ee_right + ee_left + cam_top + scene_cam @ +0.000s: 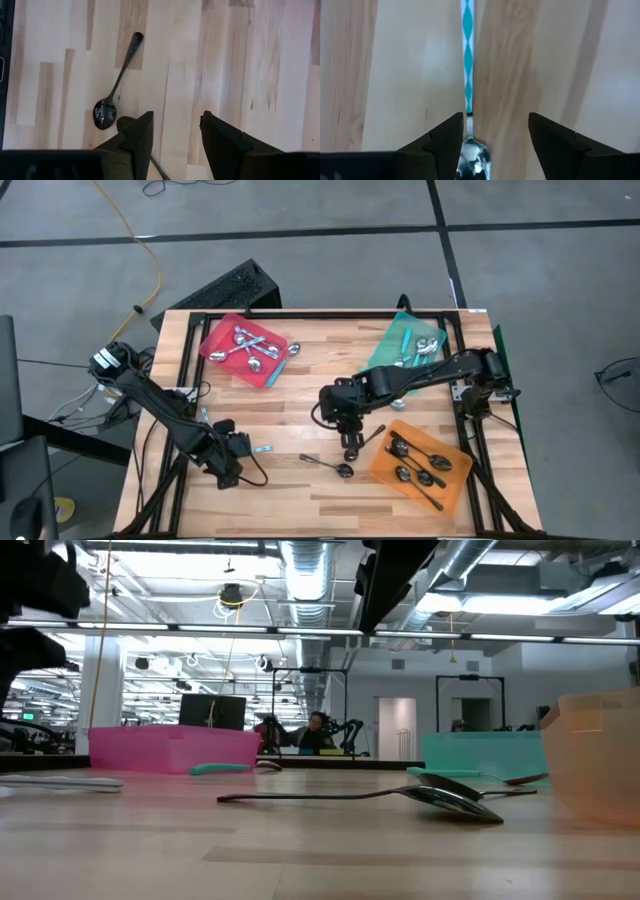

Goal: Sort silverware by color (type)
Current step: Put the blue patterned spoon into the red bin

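Between open left pincer (492, 137) fingers: teal-handled spoon (467, 60).

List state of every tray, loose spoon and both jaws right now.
red tray: holds silver spoons
teal tray: holds teal-handled spoons
orange tray: holds black spoons
teal-handled spoon: flat on table, between the left jaws, not gripped
two black spoons: loose on table beside the orange tray
left gripper: jaws open, low over the spoon
right gripper: jaws open, empty, above the black spoons
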